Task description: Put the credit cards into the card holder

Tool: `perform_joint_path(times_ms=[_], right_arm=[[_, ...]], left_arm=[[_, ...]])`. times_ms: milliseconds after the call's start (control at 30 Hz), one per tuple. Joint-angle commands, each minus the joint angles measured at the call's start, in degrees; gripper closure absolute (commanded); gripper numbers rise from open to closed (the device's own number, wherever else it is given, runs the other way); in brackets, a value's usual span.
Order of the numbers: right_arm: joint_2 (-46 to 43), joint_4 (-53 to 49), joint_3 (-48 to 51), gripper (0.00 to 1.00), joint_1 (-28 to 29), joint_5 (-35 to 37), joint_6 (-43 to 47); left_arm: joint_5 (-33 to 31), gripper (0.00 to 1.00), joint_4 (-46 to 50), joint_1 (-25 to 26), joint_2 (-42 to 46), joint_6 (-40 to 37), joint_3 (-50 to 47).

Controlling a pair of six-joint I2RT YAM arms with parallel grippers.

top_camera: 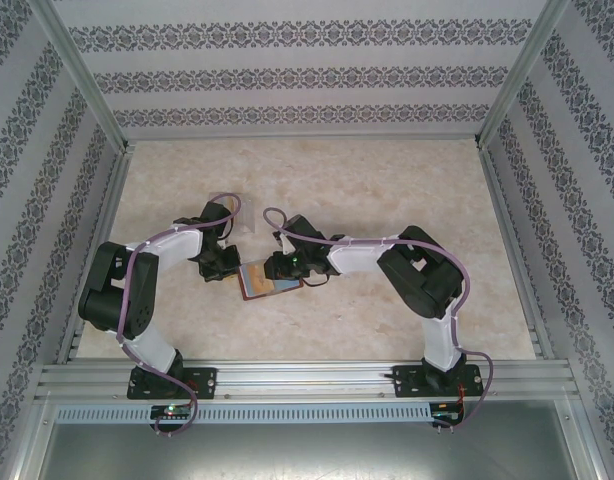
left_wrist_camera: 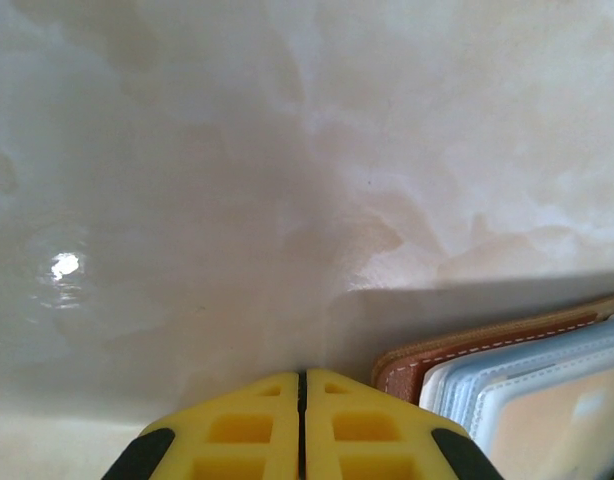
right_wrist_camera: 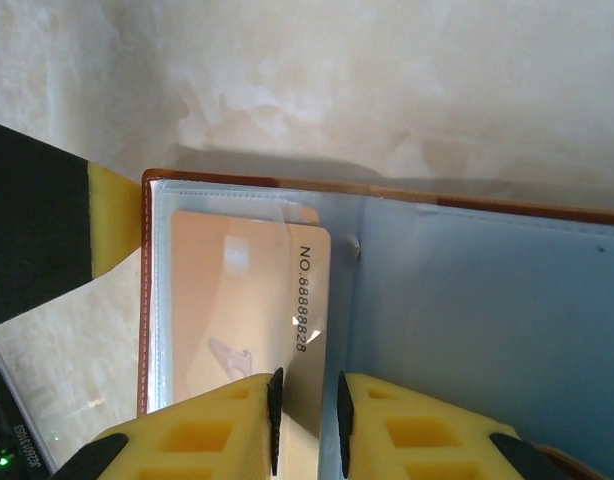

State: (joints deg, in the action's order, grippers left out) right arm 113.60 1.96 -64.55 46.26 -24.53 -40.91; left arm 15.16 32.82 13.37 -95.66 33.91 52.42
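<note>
The reddish-brown card holder (top_camera: 259, 288) lies open on the table between both grippers, its grey-blue clear pockets (right_wrist_camera: 487, 300) facing up. An orange-tan credit card (right_wrist_camera: 237, 290) printed with a number sits partly inside the left page's clear pocket. My right gripper (right_wrist_camera: 307, 385) hovers over that card's right edge, jaws a narrow gap apart and gripping nothing. My left gripper (left_wrist_camera: 302, 375) is shut and empty, its tips down on the table beside the holder's stitched corner (left_wrist_camera: 457, 355). A pale card-like piece (top_camera: 245, 215) lies behind the left arm.
The marble-patterned tabletop (top_camera: 387, 190) is bounded by patterned walls (top_camera: 287, 80) and an aluminium rail (top_camera: 307, 378) at the near edge. The left gripper's yellow finger (right_wrist_camera: 112, 215) lies against the holder's left side.
</note>
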Motion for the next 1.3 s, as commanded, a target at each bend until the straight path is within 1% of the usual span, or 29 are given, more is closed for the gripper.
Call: perform_joint_path(times_ms=[0, 367, 633, 800, 933, 1000, 1267], right_arm=[[-1.8, -2.9, -1.5, 0.76, 0.9, 2.4, 1.7], [-1.2, -0.5, -2.6, 0.72, 2.8, 1.2, -0.4], [-0.6, -0.8, -3.4, 0.79, 3.5, 1.2, -0.6], [0.3, -0.9, -4.1, 0.79, 4.1, 1.3, -1.0], [0.7, -0.5, -4.2, 0.75, 4.5, 1.0, -2.0], [0.7, -0.5, -4.7, 0.71, 4.4, 0.1, -2.5], [-0.6, 0.5, -3.8, 0.66, 4.5, -2.1, -4.7]], left_arm=[[4.3, 0.9, -12.7, 0.9, -5.2, 0.4, -1.4], [5.2, 0.91, -13.1, 0.8, -6.0, 1.0, -1.3], [5.7, 0.91, -13.7, 0.9, -6.3, 1.3, -1.3], [6.1, 0.91, -13.6, 0.8, -6.4, 1.3, -1.1], [5.9, 0.91, -13.2, 0.8, -6.4, 1.0, -0.9], [6.0, 0.91, -13.2, 0.8, -6.4, 1.1, -0.9], [5.7, 0.92, -12.9, 0.8, -6.0, 1.7, -0.9]])
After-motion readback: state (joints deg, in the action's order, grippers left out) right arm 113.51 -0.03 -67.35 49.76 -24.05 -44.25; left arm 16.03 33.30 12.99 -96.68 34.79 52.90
